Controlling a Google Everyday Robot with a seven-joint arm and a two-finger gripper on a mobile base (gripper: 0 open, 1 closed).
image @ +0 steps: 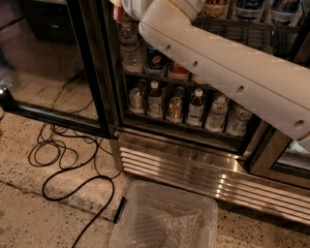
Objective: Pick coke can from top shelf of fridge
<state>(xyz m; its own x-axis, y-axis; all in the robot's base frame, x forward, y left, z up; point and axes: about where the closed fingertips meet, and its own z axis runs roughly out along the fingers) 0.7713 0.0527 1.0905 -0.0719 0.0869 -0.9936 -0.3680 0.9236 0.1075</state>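
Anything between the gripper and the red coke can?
Cannot tell: the gripper is out of view above the top edge, where the white robot arm reaches into the stainless-steel fridge. Only a red sliver, possibly the can, shows there. The glass door stands open.

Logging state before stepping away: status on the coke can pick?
Tool out of frame above, on arm extended into fridge. Possible coke can: red sliver at top edge. Arm hides upper shelves.

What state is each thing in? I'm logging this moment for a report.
Fridge door: open, swung left.
Arm: extends into the fridge.
Gripper: out of view, past the top edge.
Bottles: upright on a lower rack.
Plastic bin: lidless, on the floor.
Cable: loosely coiled on the floor.
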